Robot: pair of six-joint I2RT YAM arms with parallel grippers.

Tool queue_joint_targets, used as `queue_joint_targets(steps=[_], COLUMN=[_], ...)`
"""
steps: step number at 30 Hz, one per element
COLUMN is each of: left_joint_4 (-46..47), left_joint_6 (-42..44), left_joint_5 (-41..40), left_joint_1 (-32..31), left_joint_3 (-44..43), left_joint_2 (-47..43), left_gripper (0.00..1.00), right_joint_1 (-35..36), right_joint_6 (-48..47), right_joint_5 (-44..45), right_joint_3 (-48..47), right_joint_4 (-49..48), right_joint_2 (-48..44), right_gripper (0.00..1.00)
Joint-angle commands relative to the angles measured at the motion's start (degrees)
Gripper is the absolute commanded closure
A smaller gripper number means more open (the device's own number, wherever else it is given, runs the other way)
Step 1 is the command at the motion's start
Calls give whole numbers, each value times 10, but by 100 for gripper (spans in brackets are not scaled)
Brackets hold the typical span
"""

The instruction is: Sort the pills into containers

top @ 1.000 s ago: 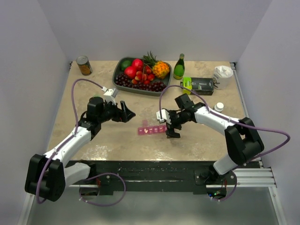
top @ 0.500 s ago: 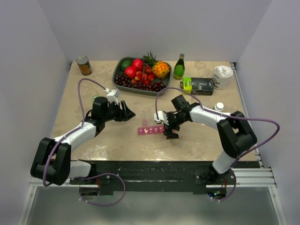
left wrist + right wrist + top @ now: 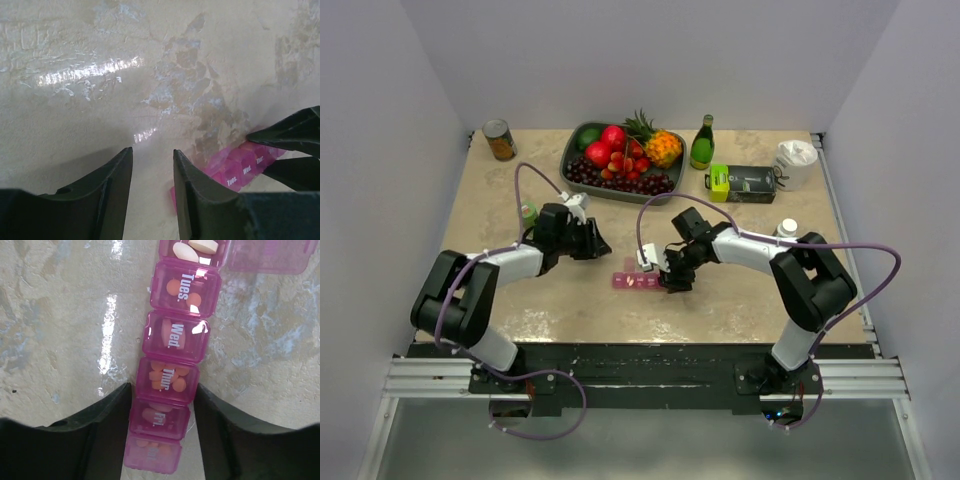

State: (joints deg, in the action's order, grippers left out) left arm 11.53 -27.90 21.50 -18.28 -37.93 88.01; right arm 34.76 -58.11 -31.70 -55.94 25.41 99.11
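Note:
The containers are a pink translucent pill organizer [image 3: 633, 280] lying on the table in front of the arms. In the right wrist view the organizer [image 3: 175, 337] runs up the frame with its Tues to Fri lids closed over orange pills [image 3: 167, 377]. The top compartment is open and holds pale oval pills [image 3: 192, 247]. My right gripper [image 3: 672, 273] [image 3: 162, 386] is closing on the strip, a finger on each side at the Thur and Fri cells. My left gripper [image 3: 595, 243] [image 3: 152, 150] hovers up and left of the organizer [image 3: 240, 167], open with nothing between its fingers.
A fruit tray [image 3: 570, 150] sits at the back, with a can [image 3: 500, 140] to its left. A green bottle [image 3: 702, 142], a black box [image 3: 745, 182] and a white crumpled object [image 3: 796, 160] are back right. A small white bottle [image 3: 786, 229] stands right, a green-capped one [image 3: 529, 213] left.
Both arms moved in toward the organizer. The right gripper came left over its right end and began closing on it. The left gripper's jaws narrowed.

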Motion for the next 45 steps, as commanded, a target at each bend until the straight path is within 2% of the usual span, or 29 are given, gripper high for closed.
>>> queue_joint_targets(steps=[1, 6, 11, 14, 18, 24, 32, 40, 45], left_joint_4=[30, 60, 80, 95, 142, 150, 60, 38, 34], left_joint_6=[8, 6, 4, -2, -29, -44, -38, -39, -44], left_joint_5=[-5, 24, 71, 104, 139, 143, 117, 58, 51], left_joint_1=[-11, -24, -47, -56, -63, -86, -114, -118, -117], left_joint_3=[-35, -52, -70, -59, -21, 29, 40, 32, 18], left_joint_2=[37, 81, 115, 114, 90, 22, 19, 38, -17], left_gripper=[58, 59, 63, 71, 90, 100, 100, 100, 100], right_joint_1=[2, 3, 4, 4, 5, 5, 4, 5, 5], right_joint_6=[2, 6, 15, 19, 25, 31, 41, 47, 48], right_joint_5=[25, 30, 37, 41, 47, 54, 62, 64, 64], right_joint_3=[-11, -12, -14, -14, -15, -16, -22, -23, -23], right_joint_4=[-16, -16, -19, -21, -22, -24, -25, -24, -23], right_joint_2=[6, 11, 15, 16, 18, 22, 28, 29, 28], right_gripper=[52, 67, 74, 78, 80, 82, 83, 84, 84])
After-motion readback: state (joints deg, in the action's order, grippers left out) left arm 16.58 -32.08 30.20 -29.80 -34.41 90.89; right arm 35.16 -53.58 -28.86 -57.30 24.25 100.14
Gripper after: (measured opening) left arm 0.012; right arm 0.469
